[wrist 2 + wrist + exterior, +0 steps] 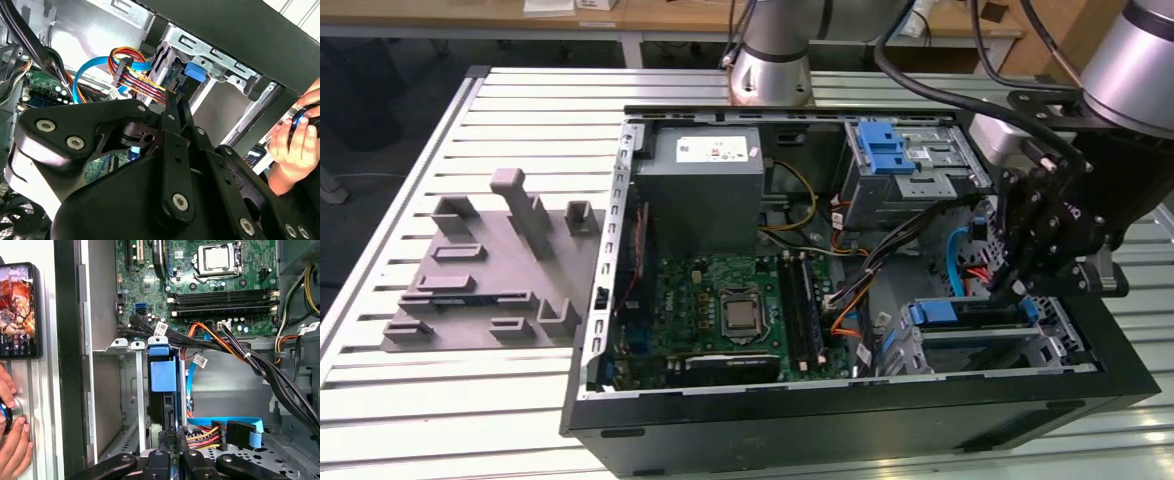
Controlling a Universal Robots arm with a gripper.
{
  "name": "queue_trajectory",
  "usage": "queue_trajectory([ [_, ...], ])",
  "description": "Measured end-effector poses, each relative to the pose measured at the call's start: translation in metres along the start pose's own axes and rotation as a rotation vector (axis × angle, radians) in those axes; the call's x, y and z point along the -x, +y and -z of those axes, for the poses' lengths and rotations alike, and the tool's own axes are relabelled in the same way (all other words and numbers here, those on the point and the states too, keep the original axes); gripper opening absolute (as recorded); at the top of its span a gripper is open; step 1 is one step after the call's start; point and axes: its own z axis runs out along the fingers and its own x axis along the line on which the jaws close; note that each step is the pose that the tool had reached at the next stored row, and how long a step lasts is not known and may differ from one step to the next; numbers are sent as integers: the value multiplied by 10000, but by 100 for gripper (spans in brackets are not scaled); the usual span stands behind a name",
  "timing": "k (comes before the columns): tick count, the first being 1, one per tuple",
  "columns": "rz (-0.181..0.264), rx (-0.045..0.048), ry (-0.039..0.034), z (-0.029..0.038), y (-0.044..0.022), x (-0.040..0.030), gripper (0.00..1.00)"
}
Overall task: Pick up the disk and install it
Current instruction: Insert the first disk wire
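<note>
Open PC case (854,420) lies on its side on the slatted metal worktop (467,400), taking up the centre and right of the exterior view. Robot arm comes in from the upper right of that frame and its black end effector (1023,285) reaches down into the case at right-centre, right above the lower drive cage (1067,345). The disk (970,313) sits in that cage, blue handle end up, w/ the end effector tips at or just beside its right end. In the first wrist view the disk (164,390) stands on edge in the cage slot at centre frame, blue handle tab (163,375) facing the camera, metal cage rails just beside it on the left; the end effector (170,452) is at the bottom centre of the frame, fingers drawn close together along the disk's lower edge and seemingly pinching it, though actual contact is hard to make out. Second wrist view has the end effector linkage (172,150) across most of the frame, w/ the cage (215,60) and red/yellow/orange wires + blue data cable (92,67) behind it. Motherboard (727,320) w/ CPU socket lies lower-centre in the exterior view, grey PSU box (707,190) above it, second drive cage w/ blue latch (894,150) upper right. Grey moulded fixture (487,265) sits on the worktop at left. A person's hand (12,440) rests at the lower left of the first wrist view beside a phone (17,310).
</note>
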Motion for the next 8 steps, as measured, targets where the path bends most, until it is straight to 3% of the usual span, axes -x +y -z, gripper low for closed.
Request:
queue_trajectory([
  [8,-1,10,1,-33,0,4,16],
])
